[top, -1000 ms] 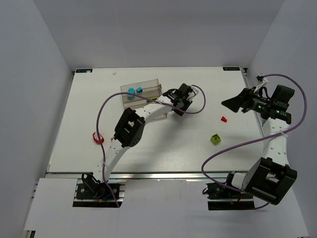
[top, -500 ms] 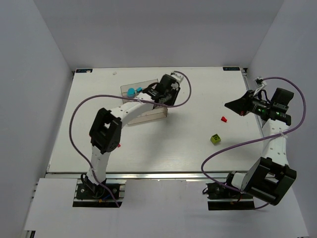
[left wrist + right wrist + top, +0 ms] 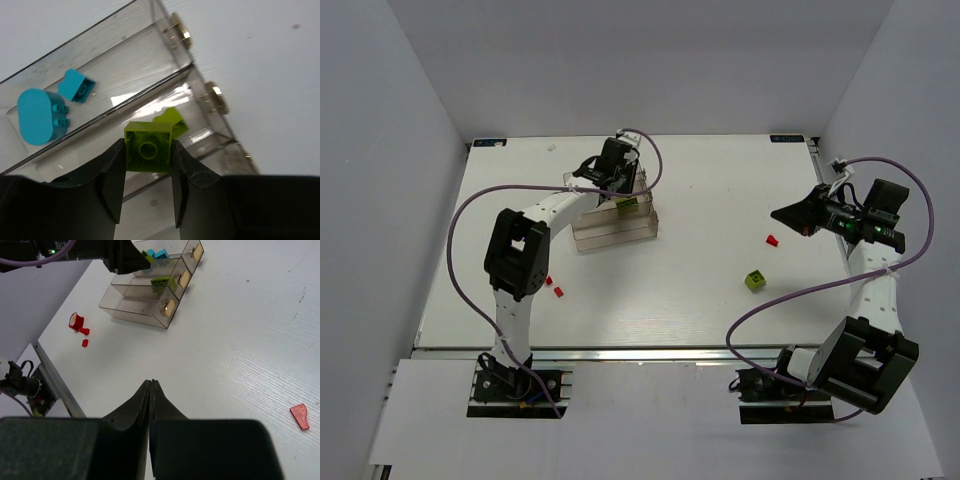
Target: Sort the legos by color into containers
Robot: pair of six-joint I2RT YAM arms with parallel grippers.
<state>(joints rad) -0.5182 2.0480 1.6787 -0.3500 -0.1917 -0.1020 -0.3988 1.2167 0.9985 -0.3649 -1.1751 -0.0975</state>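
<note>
A lime-green brick (image 3: 148, 150) is pinched in the jaws of the left arm (image 3: 545, 207) and held over the clear rack (image 3: 615, 236), above the middle trough where another green piece (image 3: 170, 122) lies. Jaws of the right arm (image 3: 875, 275) are pressed together over the worktop (image 3: 700, 200).

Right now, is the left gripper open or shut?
Shut on a lime-green brick: both fingers of the left gripper press its sides.
</note>
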